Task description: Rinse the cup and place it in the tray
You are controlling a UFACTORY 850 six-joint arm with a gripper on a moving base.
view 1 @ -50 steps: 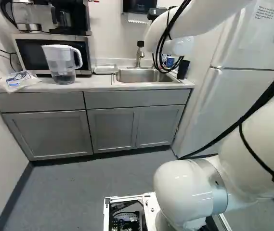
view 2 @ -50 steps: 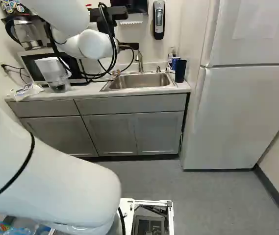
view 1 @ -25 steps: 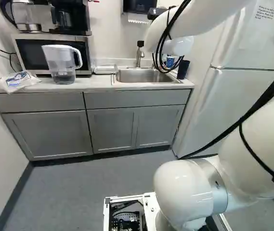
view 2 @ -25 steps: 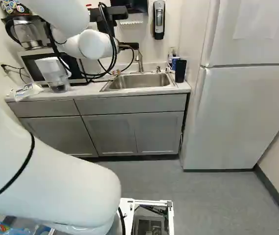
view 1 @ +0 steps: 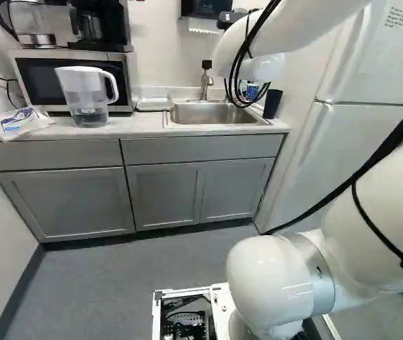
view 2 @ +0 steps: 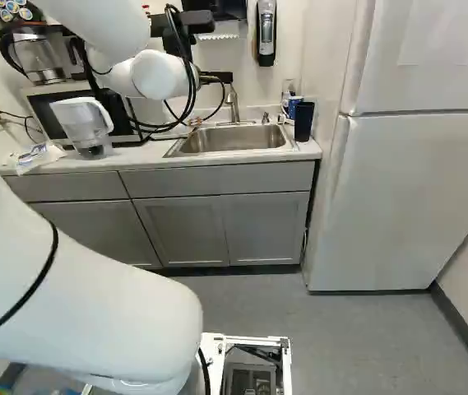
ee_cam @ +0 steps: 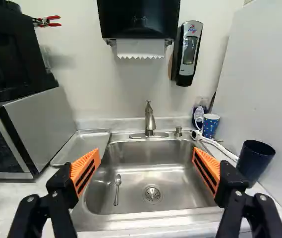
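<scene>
The refrigerator [view 2: 414, 197] adjoins the counter [view 1: 134, 126] at the right of the right base view. The counter carries the microwave [ee_cam: 41, 129] and, farther along, the inset sink [ee_cam: 131, 201]. A shallow tray [ee_cam: 84, 144] lies between microwave and sink. The gripper [view 2: 217, 77] is at the sink; in the wrist view, the fingers of the gripper [ee_cam: 146, 152] are spread wide, nothing between the pads, with the basin ahead. The dark blue cup [ee_cam: 253, 161] stands on the counter beside the sink, opposite the tray. Behind it stands a smaller patterned cup [ee_cam: 210, 126]. A spoon [ee_cam: 117, 188] lies in the basin.
</scene>
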